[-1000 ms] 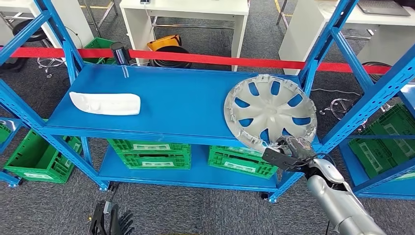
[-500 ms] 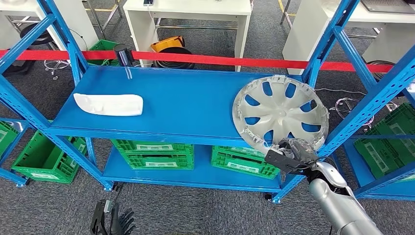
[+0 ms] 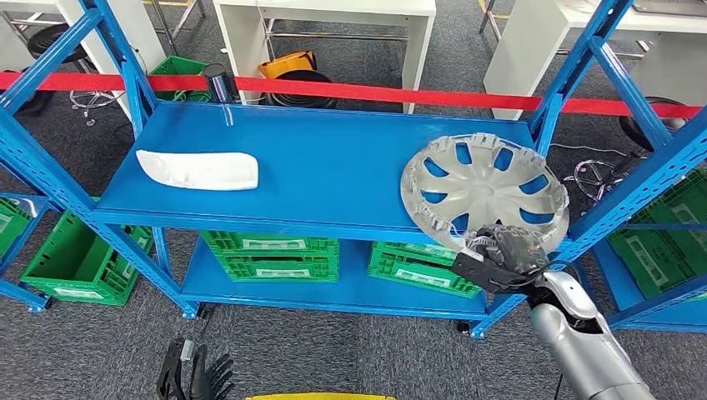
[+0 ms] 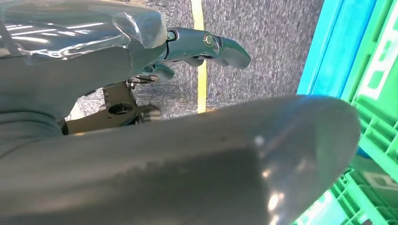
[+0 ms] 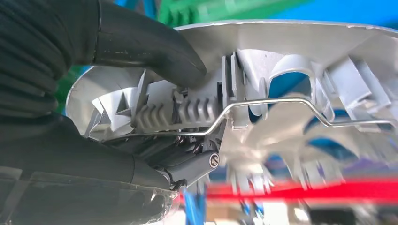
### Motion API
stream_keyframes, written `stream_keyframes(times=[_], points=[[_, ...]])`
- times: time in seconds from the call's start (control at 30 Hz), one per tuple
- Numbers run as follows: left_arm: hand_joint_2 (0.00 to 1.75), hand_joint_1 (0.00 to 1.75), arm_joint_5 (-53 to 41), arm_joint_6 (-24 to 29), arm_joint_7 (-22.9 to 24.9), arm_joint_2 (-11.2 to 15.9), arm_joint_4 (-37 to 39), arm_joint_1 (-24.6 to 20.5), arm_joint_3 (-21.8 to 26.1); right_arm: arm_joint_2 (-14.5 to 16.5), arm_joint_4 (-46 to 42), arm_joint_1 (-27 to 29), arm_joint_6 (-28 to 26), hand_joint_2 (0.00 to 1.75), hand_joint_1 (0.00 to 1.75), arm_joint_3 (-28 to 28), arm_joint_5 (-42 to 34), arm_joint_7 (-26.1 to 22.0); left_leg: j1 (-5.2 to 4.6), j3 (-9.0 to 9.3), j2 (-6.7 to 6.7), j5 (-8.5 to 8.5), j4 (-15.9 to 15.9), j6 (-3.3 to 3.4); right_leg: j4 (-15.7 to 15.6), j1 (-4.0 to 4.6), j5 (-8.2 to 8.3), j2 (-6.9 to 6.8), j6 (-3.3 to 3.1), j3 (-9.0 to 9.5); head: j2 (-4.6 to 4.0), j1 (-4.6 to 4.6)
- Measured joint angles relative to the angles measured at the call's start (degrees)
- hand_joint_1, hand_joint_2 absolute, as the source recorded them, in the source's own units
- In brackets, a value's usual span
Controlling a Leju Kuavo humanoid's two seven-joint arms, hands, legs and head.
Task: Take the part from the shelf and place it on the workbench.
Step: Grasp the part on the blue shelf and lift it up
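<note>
On my head view, far left, green crates (image 3: 62,262) sit on the floor beside the blue shelf rack (image 3: 275,225), and my left hand (image 3: 196,379) hangs low in front of the rack over the grey carpet, fingers pointing down; in the left wrist view that hand (image 4: 141,140) has nothing in it, with one finger (image 4: 211,47) held out straight and apart from the thumb. On the shelf's upper deck, toward its left end, I see a white moulded part (image 3: 198,170) lying flat. A dark cylinder (image 3: 220,83) stands at the back edge of the deck, just in front of the red barrier tape (image 3: 375,93) that runs across behind the rack. Below the deck, more green crates (image 3: 275,254) rest on the lower shelf. At the right end of the deck is the silver wheel cover (image 3: 483,190), tilted with its near rim up off the front edge. My right hand (image 3: 498,258) grips that near rim; in the right wrist view the thumb (image 5: 141,44) presses on the cover's inner ribs (image 5: 187,115) beside its wire retaining ring (image 5: 263,105), fingers over the rim. White tables (image 3: 329,25) stand beyond the tape.
</note>
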Motion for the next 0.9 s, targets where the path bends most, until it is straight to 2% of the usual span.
stream_keyframes(times=[0.03,0.07,0.1,0.2,0.27,0.3,0.37,0.4,0.43,0.47,0.5,0.57,0.6,0.63,0.73,0.77,0.8,0.87,0.9], points=[[0.00,0.00,-0.03,-0.19,0.07,-0.03,0.00,-0.10,-0.12,-0.20,-1.62,-0.14,-0.20,1.75,1.75,-0.11,0.64,0.03,-0.09,-0.05,-0.02,-0.05,0.03,-0.12,-4.43,0.01,1.63,-0.09,0.26,2.01,0.00,0.01],[0.00,0.00,-0.05,-0.34,0.11,-0.07,0.00,-0.22,-0.21,-0.37,-3.15,-0.37,-0.42,1.75,1.75,-0.21,1.21,0.07,-0.24,-0.18,-0.04,-0.09,0.11,-0.32,-7.98,0.09,2.87,-0.13,0.25,3.60,0.00,-0.02],[0.00,0.00,-0.07,-0.47,0.15,-0.10,0.00,-0.32,-0.29,-0.50,-4.66,-0.58,-0.58,1.75,1.75,-0.28,1.77,0.11,-0.38,-0.39,-0.05,-0.09,0.18,-0.57,-10.14,0.19,3.57,-0.17,0.06,4.49,0.00,-0.04],[0.00,0.00,-0.14,-0.74,0.20,-0.19,0.00,-0.48,-0.64,-0.65,-9.21,-0.80,-0.77,1.75,1.75,-0.55,3.70,0.07,-0.48,-0.93,-0.07,-0.09,0.30,-1.41,-10.82,0.32,3.83,-0.13,-0.94,4.49,0.00,-0.07],[0.00,0.00,-0.20,-0.86,0.16,-0.28,0.00,-0.67,-0.88,-0.65,-12.25,-0.85,-0.95,1.75,1.75,-0.84,5.24,-0.33,-0.37,-1.91,0.02,-1.46,2.13,-1.97,-10.97,0.08,3.86,-0.14,-1.73,4.58,0.00,-0.12],[0.44,0.00,-0.25,-0.93,0.12,-0.32,0.01,-0.74,-0.96,-0.65,-13.69,-0.92,-1.18,1.75,1.75,-0.96,5.98,-0.60,-0.32,-3.20,0.09,-2.95,4.77,-2.19,-11.03,0.02,3.84,-0.15,-2.11,4.66,0.00,-0.13],[1.31,0.00,-0.37,-1.04,-0.03,-0.34,0.04,-0.75,-1.06,-0.62,-16.25,-1.15,-1.84,1.75,1.75,-1.06,7.27,-1.15,-0.31,-6.95,0.18,-6.30,12.54,-2.41,-11.00,0.39,3.70,-0.14,-2.61,4.73,0.00,-0.15],[1.75,0.00,-0.45,-1.04,-0.13,-0.33,0.07,-0.71,-1.07,-0.60,-17.39,-1.27,-2.16,1.75,1.75,-1.04,7.74,-1.41,-0.33,-8.62,0.19,-7.15,15.74,-2.40,-10.99,0.62,3.62,-0.12,-2.74,4.81,0.00,-0.15],[1.75,0.00,-0.52,-1.06,-0.26,-0.33,0.09,-0.66,-1.08,-0.57,-18.45,-1.39,-2.42,1.75,1.75,-1.01,8.09,-1.63,-0.37,-9.47,0.19,-6.93,17.10,-2.25,-10.97,0.89,3.52,-0.08,-2.88,4.95,0.00,-0.16],[1.75,0.00,-0.60,-1.09,-0.41,-0.33,0.10,-0.64,-1.09,-0.53,-19.55,-1.46,-2.61,1.75,1.75,-0.99,8.32,-1.83,-0.46,-9.25,0.18,-5.61,16.17,-1.94,-10.97,1.18,3.40,-0.05,-3.04,5.19,0.00,-0.16],[1.75,0.00,-0.62,-1.16,-0.58,-0.31,0.11,-0.62,-1.10,-0.48,-20.58,-1.50,-2.88,1.75,1.75,-0.97,8.45,-2.00,-0.62,-7.97,0.17,-3.44,13.09,-1.41,-10.97,1.50,3.26,-0.03,-3.23,5.48,0.00,-0.16],[1.75,0.00,-0.64,-1.34,-0.89,-0.14,0.11,-0.60,-1.12,-0.31,-22.46,-1.65,-3.67,1.75,1.75,-0.96,8.49,-2.34,-1.13,-4.53,0.21,0.18,5.68,0.14,-10.98,2.03,3.00,-0.01,-3.56,5.81,0.00,-0.06],[1.75,0.00,-0.64,-1.50,-1.04,0.00,0.11,-0.58,-1.13,-0.22,-23.25,-1.75,-4.20,1.75,1.75,-0.97,8.46,-2.49,-1.40,-3.32,0.26,0.94,3.19,0.75,-10.95,2.14,2.95,-0.01,-3.62,5.72,0.00,-0.06],[1.75,0.00,-0.65,-1.64,-1.15,0.10,0.12,-0.53,-1.16,-0.13,-24.04,-1.83,-4.71,1.75,1.75,-1.00,8.40,-2.58,-1.64,-2.75,0.31,0.97,1.97,1.16,-10.95,2.13,2.98,-0.03,-3.56,5.50,0.00,-0.09],[1.75,0.00,-0.84,-1.93,-1.55,0.17,0.12,-0.34,-1.34,0.02,-26.66,-1.57,-6.21,1.75,1.75,-1.33,7.72,-2.70,-1.53,-1.91,0.41,1.22,-0.11,1.38,-10.91,2.07,2.99,-0.14,-3.00,4.92,0.00,-0.27],[1.75,0.00,-0.97,-1.92,-1.69,0.17,0.11,-0.33,-1.45,0.04,-27.44,-1.37,-6.77,1.75,1.75,-1.57,7.18,-2.82,-1.29,-1.54,0.44,1.49,-0.83,1.41,-9.99,2.03,2.47,-0.16,-2.86,4.44,0.00,-0.24],[1.75,0.00,-1.12,-1.85,-1.82,0.14,0.10,-0.33,-1.60,0.08,-28.18,-1.12,-7.42,1.75,1.75,-1.91,6.47,-3.04,-1.03,-1.20,0.46,1.74,-1.42,1.40,-7.84,1.88,1.47,-0.18,-2.79,3.40,0.00,-0.21],[1.75,0.00,-1.27,-1.51,-1.95,0.08,0.10,-0.29,-1.88,0.23,-29.50,-0.61,-8.68,1.75,1.75,-2.67,5.19,-3.56,-0.83,-1.05,0.42,1.83,-1.66,1.38,-0.45,1.14,-1.29,-0.18,-2.52,-0.24,0.00,-0.18],[1.75,0.00,-1.25,-1.37,-1.96,0.03,0.10,-0.23,-1.98,0.35,-30.18,-0.34,-9.15,1.75,1.75,-3.01,4.76,-3.73,-0.71,-1.04,0.42,1.78,-1.64,1.29,3.07,0.68,-2.28,-0.18,-2.17,-2.08,0.00,-0.19]])
